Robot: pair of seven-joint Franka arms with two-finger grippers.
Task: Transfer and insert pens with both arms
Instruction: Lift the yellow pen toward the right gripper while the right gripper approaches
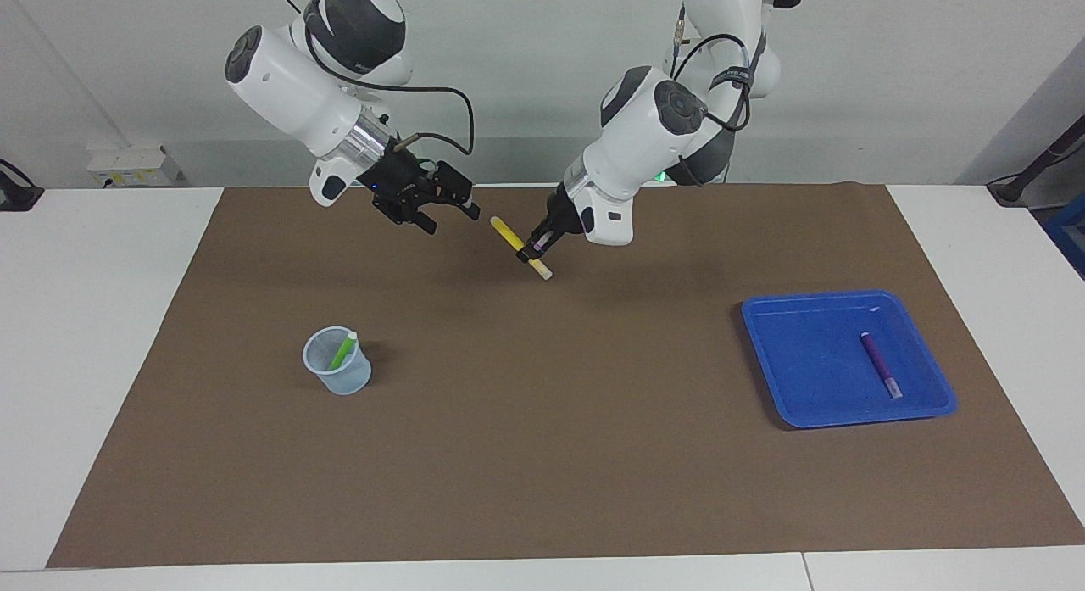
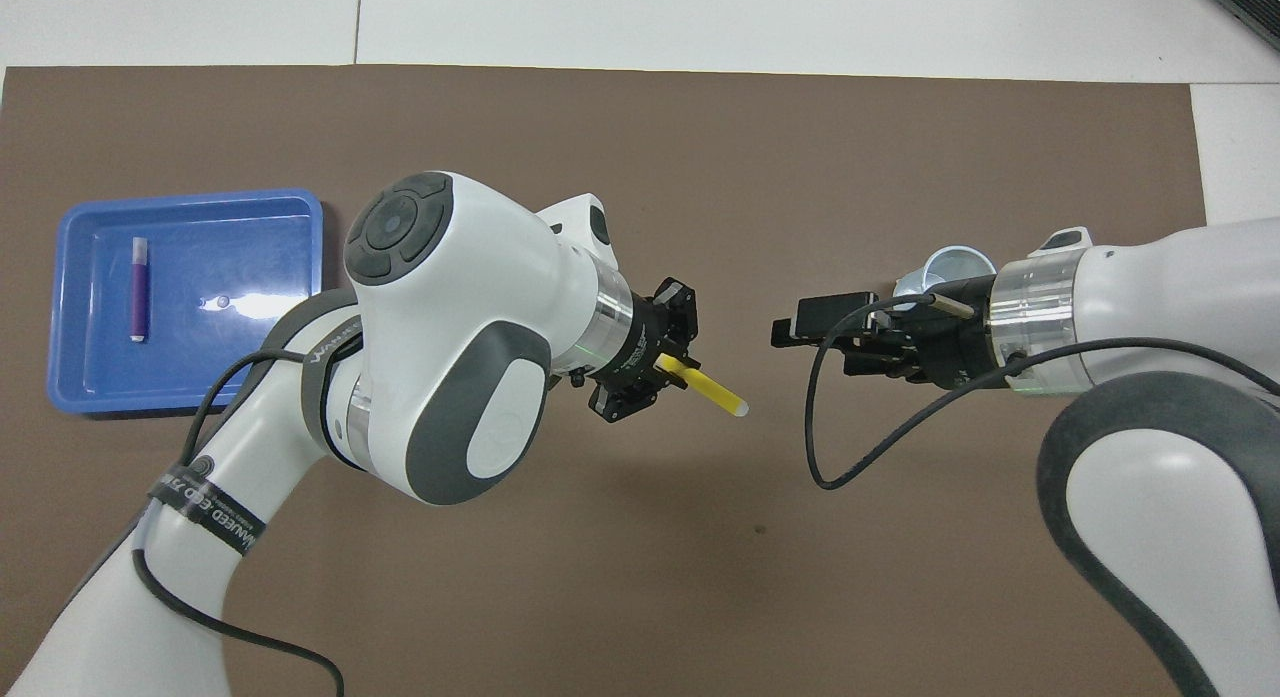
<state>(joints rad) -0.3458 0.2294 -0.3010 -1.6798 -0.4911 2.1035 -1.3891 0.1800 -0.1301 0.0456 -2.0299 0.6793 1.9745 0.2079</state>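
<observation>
My left gripper (image 1: 536,248) (image 2: 668,365) is shut on the yellow pen (image 1: 509,233) (image 2: 712,387), holding it tilted in the air over the mat's middle. The pen's long free end points toward my right gripper (image 1: 449,218) (image 2: 785,332). That gripper hangs open a short gap away and touches nothing. The green pen (image 1: 343,351) stands in a clear cup (image 1: 337,375) (image 2: 945,269) toward the right arm's end; from overhead the right wrist half covers the cup. The purple pen (image 1: 880,364) (image 2: 138,289) lies in a blue tray (image 1: 805,362) (image 2: 230,267) toward the left arm's end.
A brown mat (image 1: 542,447) (image 2: 700,137) covers most of the white table. A white socket box (image 1: 136,165) sits at the table's edge beside the right arm's base.
</observation>
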